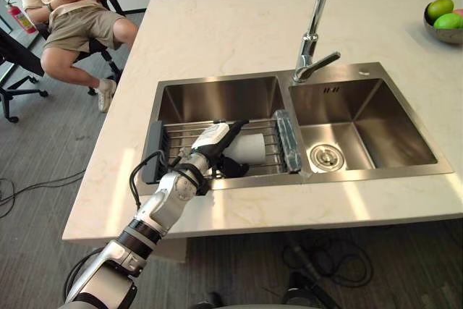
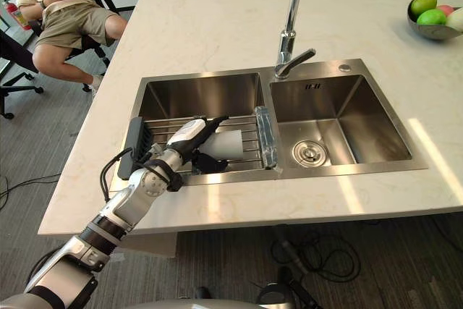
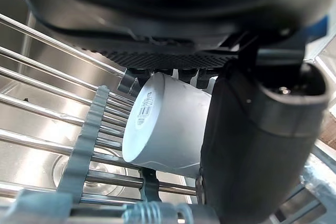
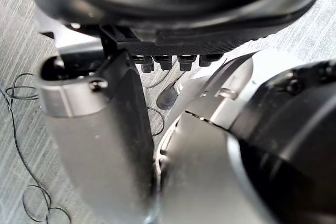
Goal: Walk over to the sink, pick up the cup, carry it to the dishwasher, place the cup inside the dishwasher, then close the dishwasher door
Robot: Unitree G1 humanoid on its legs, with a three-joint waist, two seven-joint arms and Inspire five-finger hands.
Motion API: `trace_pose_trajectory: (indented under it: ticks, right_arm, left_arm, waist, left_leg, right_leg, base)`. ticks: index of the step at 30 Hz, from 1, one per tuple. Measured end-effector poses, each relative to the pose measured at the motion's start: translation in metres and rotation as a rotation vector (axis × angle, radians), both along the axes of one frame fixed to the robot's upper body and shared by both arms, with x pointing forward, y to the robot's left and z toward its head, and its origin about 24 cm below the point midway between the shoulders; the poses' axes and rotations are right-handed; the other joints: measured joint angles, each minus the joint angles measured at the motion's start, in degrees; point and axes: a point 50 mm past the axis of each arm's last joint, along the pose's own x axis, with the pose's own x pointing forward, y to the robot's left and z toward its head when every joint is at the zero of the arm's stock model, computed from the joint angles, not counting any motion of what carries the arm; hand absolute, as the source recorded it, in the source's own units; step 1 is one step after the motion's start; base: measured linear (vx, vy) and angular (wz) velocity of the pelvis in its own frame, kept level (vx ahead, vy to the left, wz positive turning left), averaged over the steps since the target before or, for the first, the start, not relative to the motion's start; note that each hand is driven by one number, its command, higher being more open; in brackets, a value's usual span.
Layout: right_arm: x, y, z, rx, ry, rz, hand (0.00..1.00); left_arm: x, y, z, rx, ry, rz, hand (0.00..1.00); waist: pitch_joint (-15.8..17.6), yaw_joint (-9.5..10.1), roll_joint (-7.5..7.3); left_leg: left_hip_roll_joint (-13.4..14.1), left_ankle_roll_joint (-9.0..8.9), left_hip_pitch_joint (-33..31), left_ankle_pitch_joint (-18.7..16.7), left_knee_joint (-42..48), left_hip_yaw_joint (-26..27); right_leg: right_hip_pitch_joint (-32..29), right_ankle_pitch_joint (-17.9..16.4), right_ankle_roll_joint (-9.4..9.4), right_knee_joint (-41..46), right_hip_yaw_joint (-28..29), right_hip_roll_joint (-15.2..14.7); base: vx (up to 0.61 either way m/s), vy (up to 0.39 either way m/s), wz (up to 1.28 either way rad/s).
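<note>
A white cup (image 1: pixel 251 148) lies on its side on a wire rack (image 1: pixel 184 134) over the left basin of the steel sink (image 1: pixel 217 95). My left hand (image 1: pixel 214 141) reaches over the counter edge onto the rack. Its straight fingers (image 1: pixel 233 127) lie along the cup's top, and its thumb (image 1: pixel 233 168) sits low beside the cup. In the left wrist view the cup (image 3: pixel 168 124) shows bottom first between the dark thumb (image 3: pixel 257 145) and the fingers. The hand is open around the cup, which rests on the rack bars. My right hand (image 4: pixel 105 145) hangs relaxed over the grey floor.
A tall faucet (image 1: pixel 315 34) stands behind the sink, with the right basin (image 1: pixel 354 117) and its drain beside the rack. A bowl of green fruit (image 1: pixel 443 21) sits at the counter's far right. A person (image 1: pixel 69 12) sits on a chair at the far left.
</note>
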Motion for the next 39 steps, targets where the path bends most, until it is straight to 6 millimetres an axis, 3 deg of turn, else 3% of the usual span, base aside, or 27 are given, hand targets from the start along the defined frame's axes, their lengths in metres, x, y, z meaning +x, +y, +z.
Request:
trace_pose_trajectory:
  ticks: [2,3,7,18,29,33,35,39]
  right_arm:
    - [0.003,-0.002,0.001,-0.007,-0.013,-0.003,1.0]
    - [0.003,-0.003,0.001,-0.008,-0.015,-0.005,1.0]
    - [0.003,-0.008,0.003,-0.022,-0.017,-0.01,1.0]
    - [0.009,-0.01,0.004,-0.042,-0.043,0.007,1.0]
    - [0.005,-0.009,0.003,-0.054,-0.06,0.032,1.0]
    - [0.004,-0.009,0.003,-0.063,-0.068,0.058,1.0]
    - [0.002,-0.01,0.003,-0.068,-0.068,0.069,1.0]
    - [-0.008,-0.009,0.001,-0.06,-0.048,0.094,1.0]
  left_arm:
    - [0.002,0.002,-0.001,0.025,0.013,0.014,1.0]
    - [0.003,0.002,0.0,0.034,0.009,0.016,0.0]
    - [0.006,0.003,0.004,0.065,-0.002,0.023,0.0]
    - [0.009,0.001,0.009,0.191,-0.111,-0.023,0.0]
    - [-0.004,-0.007,0.008,0.102,-0.283,-0.089,0.0]
    - [-0.017,-0.002,0.009,-0.051,-0.33,-0.043,0.0]
    - [-0.023,0.006,0.016,-0.128,-0.361,-0.012,0.0]
    - [-0.035,0.041,0.064,-0.407,-0.551,0.118,0.0]
  waist:
    - [0.3,-0.62,0.54]
    - [0.4,-0.73,0.69]
    - [1.0,-0.76,1.46]
    - [1.8,-0.84,1.72]
    - [1.8,-0.74,1.81]
    - [1.8,-0.31,1.84]
    - [1.8,0.54,1.84]
    - [1.4,4.13,1.84]
  left_leg:
    - [0.0,-0.01,-0.4,-0.1,0.1,0.1]
    - [0.0,-0.01,-0.5,-0.1,0.1,0.2]
    - [0.3,-0.06,-0.8,-0.1,0.1,0.3]
    - [0.5,-0.11,-1.1,-0.1,0.6,-0.2]
    - [0.6,-0.1,-1.4,-0.1,0.5,-3.6]
    - [0.7,-0.08,-1.4,-0.1,0.5,-5.0]
    - [0.6,-0.06,-1.3,-0.1,0.5,-5.5]
    - [0.5,0.02,-1.3,0.0,1.1,-7.7]
  right_leg:
    - [-0.7,0.0,0.0,0.2,0.3,0.0]
    - [-0.8,0.0,0.0,0.2,0.4,0.0]
    - [-1.8,-0.1,-0.05,0.7,1.0,0.3]
    - [-2.1,-0.4,-0.3,1.6,1.0,0.3]
    - [1.0,-0.4,-0.27,-0.8,-2.8,0.8]
    - [2.1,-0.4,-0.35,-1.0,-4.4,0.9]
    - [2.6,-0.4,-0.36,-1.0,-5.3,0.8]
    - [4.3,-1.0,-0.26,-0.8,-7.1,0.7]
  base:
    - [-0.04,-0.016,-0.06]
    - [-0.03,-0.019,-0.07]
    - [-0.01,-0.018,-0.06]
    - [-0.03,-0.015,0.01]
    - [0.0,-0.029,0.15]
    - [0.01,-0.025,0.15]
    - [-0.02,-0.01,0.15]
    - [-0.04,-0.018,0.27]
